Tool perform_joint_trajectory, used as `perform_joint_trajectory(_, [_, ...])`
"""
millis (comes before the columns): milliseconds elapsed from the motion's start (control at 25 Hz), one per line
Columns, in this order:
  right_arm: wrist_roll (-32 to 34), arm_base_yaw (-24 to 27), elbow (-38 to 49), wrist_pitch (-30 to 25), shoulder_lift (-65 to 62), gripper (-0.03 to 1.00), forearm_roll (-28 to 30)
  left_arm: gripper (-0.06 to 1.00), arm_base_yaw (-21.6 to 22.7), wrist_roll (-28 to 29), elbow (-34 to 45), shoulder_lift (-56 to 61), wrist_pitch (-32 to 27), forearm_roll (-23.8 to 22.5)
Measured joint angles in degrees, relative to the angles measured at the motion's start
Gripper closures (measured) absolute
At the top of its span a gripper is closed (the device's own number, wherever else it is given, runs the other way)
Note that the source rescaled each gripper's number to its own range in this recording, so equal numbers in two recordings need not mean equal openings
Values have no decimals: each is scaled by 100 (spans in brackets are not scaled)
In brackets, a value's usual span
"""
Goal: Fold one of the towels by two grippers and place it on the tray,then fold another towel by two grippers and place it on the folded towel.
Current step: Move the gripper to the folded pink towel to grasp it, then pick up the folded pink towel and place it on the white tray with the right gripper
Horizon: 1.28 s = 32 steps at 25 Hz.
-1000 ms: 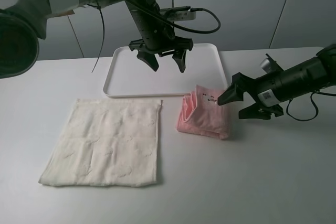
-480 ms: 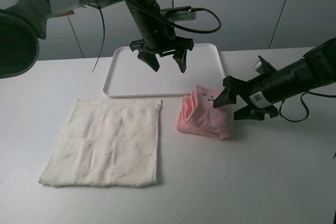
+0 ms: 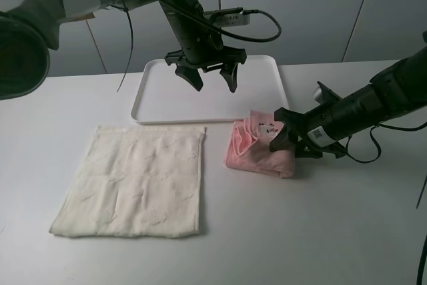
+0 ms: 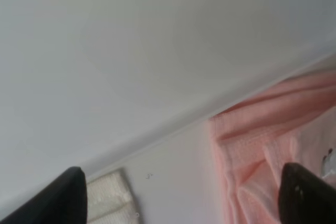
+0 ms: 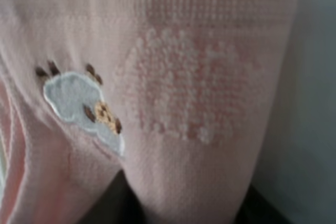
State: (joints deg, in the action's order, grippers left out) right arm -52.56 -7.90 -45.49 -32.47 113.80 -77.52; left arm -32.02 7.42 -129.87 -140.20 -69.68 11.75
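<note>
Pink towel (image 3: 261, 151): folded to a small bundle, lying on the table (image 3: 333, 231) just beside the tray's near-right corner; not on the tray yet.
Tray (image 3: 160, 117): white, behind both towels, nothing lying in it.
Cream towel (image 3: 133, 181): flat and unfolded, in front of the tray, apart from the pink one.
R gripper (image 3: 288, 143): over the last sec it slid in from the right, from just off the bundle's edge to right up against it. Jaws look apart, straddling the right edge w/ fabric between them; right wrist view is filled by pink knit and an embroidered patch, dark jaw parts at the frame's lower edge. No firm clamp visible.
L gripper (image 3: 214, 87): hasn't shifted; hangs above the tray, fingers spread, holding nothing. Its wrist view shows both dark tips wide apart, w/ the tray rim and part of the bundle beyond.
Change, meaning: approach phase looks done, so the R arm seems set to pinch the bundle.
Step in hand (judged): pickup of the folded pink towel for transfer to the tray.
Progress (judged): 1st fold done, 1st placement pending; 2nd towel untouched.
Risk: a one-edge pinch could let the folds fall open on the lift.
</note>
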Motion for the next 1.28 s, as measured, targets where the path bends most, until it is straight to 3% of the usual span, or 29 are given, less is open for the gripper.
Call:
perform_joint_trajectory(120, [-56,0,0,0,0,87,0,-6,0,-89,0,0,0,21])
perform_joint_trajectory(520, [-170,0,-57,-209,-673,87,181,-6,25,-833,0,82,-9,153])
perform_joint_trajectory(640, [203,0,-301,-348,-1052,87,675,-6,102,-983,0,312,-9,189])
perform_joint_trajectory(920, [1757,0,-1255,-788,-1248,87,2468,-6,541,-1289,72,976,-11,202])
perform_joint_trajectory(1160, [2248,0,-2187,-1130,-1177,87,2618,-6,882,-1655,1431,1596,-10,178])
perform_joint_trajectory(1280, [2408,0,-2798,-1594,-797,87,2580,-6,1046,-1762,2310,1984,61,165])
